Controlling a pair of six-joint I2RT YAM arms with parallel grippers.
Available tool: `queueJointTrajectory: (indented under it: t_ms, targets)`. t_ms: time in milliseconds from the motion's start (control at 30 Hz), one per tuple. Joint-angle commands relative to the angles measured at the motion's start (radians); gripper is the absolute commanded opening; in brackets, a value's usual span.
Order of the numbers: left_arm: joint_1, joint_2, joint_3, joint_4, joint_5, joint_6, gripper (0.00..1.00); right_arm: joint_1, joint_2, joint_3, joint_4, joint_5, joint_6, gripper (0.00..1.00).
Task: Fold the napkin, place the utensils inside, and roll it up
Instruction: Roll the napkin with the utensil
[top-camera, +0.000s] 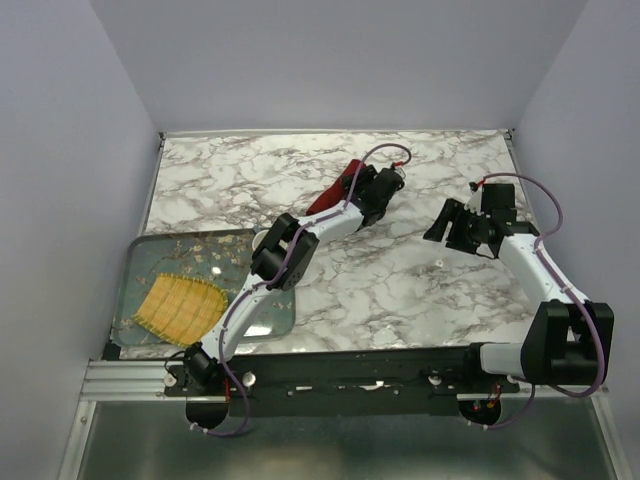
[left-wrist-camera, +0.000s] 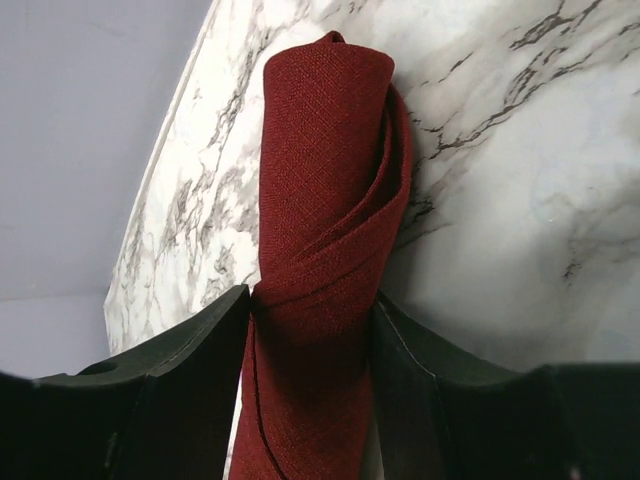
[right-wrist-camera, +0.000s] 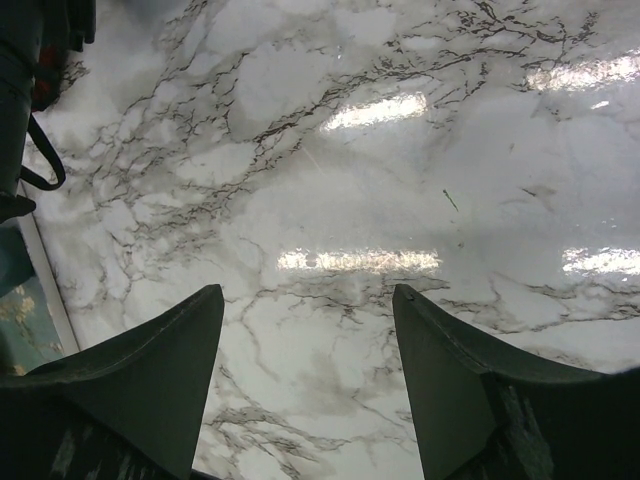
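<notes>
The dark red napkin (left-wrist-camera: 325, 170) is rolled into a tight tube lying on the marble table. In the top view it (top-camera: 330, 192) sits at the back centre, mostly under my left arm. My left gripper (left-wrist-camera: 310, 320) is half open around the near end of the roll, one finger on each side; in the top view the gripper (top-camera: 350, 200) is right over it. No utensils show in any view. My right gripper (right-wrist-camera: 308, 300) is open and empty, held above bare marble, to the right of the roll in the top view (top-camera: 440, 225).
A glass tray (top-camera: 140, 262) lies at the left front with a yellow woven mat (top-camera: 180, 305) in it. Its corner shows in the right wrist view (right-wrist-camera: 25, 325). White walls close in the table at the back and sides.
</notes>
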Motion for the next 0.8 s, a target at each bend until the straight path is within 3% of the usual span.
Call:
queueJointTrajectory:
  t_ms: [0, 167, 767]
  targets:
    - [-0.011, 0.012, 0.019, -0.056, 0.051, -0.035, 0.59, -0.006, 0.006, 0.031, -0.016, -0.020, -0.013, 0.77]
    - [-0.011, 0.014, 0.010, -0.066, 0.028, -0.052, 0.67, -0.006, 0.002, 0.026, -0.016, -0.022, -0.016, 0.77]
    - [0.034, -0.038, 0.052, -0.139, 0.095, -0.113, 0.80, -0.006, 0.004, 0.025, -0.014, -0.039, -0.017, 0.77]
